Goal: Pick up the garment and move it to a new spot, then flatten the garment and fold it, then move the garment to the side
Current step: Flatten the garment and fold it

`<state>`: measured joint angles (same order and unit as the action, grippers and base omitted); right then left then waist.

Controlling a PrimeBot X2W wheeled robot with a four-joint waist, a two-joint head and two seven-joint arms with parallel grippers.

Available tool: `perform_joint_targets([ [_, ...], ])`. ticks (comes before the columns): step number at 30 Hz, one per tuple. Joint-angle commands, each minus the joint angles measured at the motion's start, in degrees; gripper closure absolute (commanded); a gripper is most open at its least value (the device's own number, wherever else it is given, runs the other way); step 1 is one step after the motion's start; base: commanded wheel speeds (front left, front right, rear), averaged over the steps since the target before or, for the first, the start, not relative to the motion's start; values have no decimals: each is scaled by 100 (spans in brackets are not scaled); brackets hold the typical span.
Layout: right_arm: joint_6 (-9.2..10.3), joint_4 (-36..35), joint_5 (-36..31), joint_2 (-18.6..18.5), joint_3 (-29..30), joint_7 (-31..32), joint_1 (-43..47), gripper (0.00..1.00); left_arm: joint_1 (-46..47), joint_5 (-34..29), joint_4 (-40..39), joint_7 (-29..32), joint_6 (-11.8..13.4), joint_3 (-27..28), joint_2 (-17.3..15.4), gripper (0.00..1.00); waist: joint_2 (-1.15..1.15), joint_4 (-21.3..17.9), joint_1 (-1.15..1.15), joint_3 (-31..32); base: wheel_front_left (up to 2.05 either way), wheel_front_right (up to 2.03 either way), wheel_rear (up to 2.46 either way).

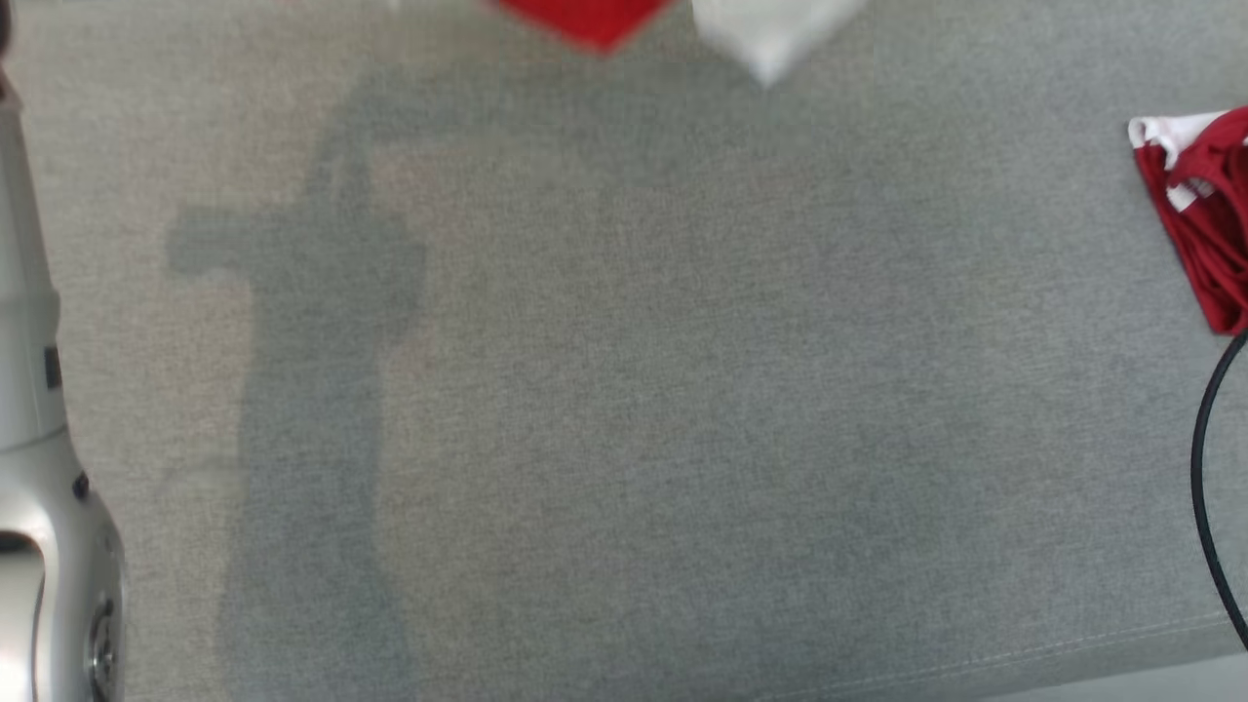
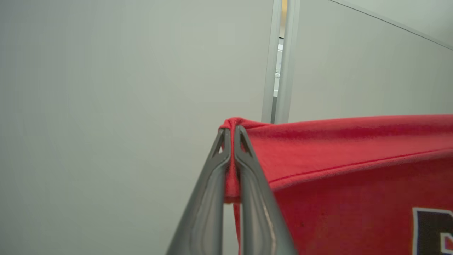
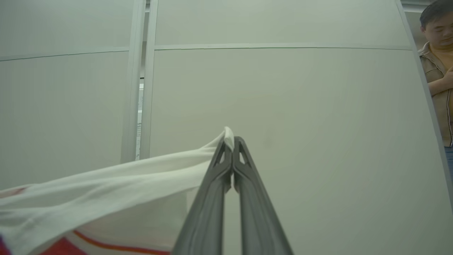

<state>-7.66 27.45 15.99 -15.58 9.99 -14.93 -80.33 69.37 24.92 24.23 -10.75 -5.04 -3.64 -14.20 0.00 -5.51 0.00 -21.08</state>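
Red-and-white garment (image 1: 585,15) — blurred, cropped (head view's top) — pinched by left gripper (image 2: 230,130) and right gripper (image 3: 232,140).

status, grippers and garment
Left gripper shut on red-and-white cloth garment, red corner. Right gripper shut on white edge. Crumpled red cloth heap far right.

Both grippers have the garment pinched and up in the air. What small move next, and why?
Probably lower both arms together, laying the garment on the grey surface. The left gripper is shut on its red edge, the right gripper on its white edge, cloth taut between; its hanging corners are over bare surface, apart from the second garment.
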Motion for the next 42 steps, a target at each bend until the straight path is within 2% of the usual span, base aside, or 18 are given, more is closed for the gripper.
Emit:
perform_joint_targets([
  [1, 33, -20, -18, -32, 173, -26, -55, 100, 98, 57, 195, -126, 12, 101, -3, 100, 0, 8, 0, -287, 0, 0, 0],
  [6, 31, -139, 147, 168, 157, -29, 721, 100, -536, 182, 629, -374, -101, 113, 127, 100, 0, -45, 0, -142, 0, 0, 0],
  [10, 31, -176, 511, 298, -35, -31, 2060, 100, -1750, 228, 846, -448, -152, 168, 257, 100, 0, -117, 0, 74, 0, 0, 0],
  [14, 31, -199, 973, 464, -149, -32, 3520, 100, -3197, 182, 862, -447, -196, 374, 570, 100, 0, -198, 0, 250, 0, 0, 0],
  [21, 29, -354, 1685, 793, -451, -32, 5636, 100, -5121, 111, 697, -450, -224, 660, 1042, 100, 0, -256, 0, 587, 0, 0, 0],
  [24, 29, -501, 1839, 818, -631, -32, 6273, 100, -5596, 92, 540, -450, -228, 634, 1093, 100, 0, -258, 0, 707, 0, 0, 0],
  [28, 29, -685, 1960, 863, -726, -33, 7105, 100, -6218, 470, 248, -449, -231, 480, 1102, 100, 0, -261, 0, 901, 0, 0, 0],
  [36, 24, -1021, 2164, 837, -770, -32, 8197, 100, -7155, 605, -503, -445, -233, 199, 1103, 100, 0, -232, 0, 1117, 0, 0, 0],
  [39, 24, -1220, 2225, 861, -658, -32, 8226, 100, -7243, 501, -878, -444, -233, 160, 1105, 100, 0, -197, 0, 1060, 0, 0, 0],
  [42, 23, -1396, 2214, 841, -667, -32, 7852, 100, -6950, 465, -1137, -444, -233, 88, 1108, 100, 0, -153, 0, 917, 0, 0, 0],
])
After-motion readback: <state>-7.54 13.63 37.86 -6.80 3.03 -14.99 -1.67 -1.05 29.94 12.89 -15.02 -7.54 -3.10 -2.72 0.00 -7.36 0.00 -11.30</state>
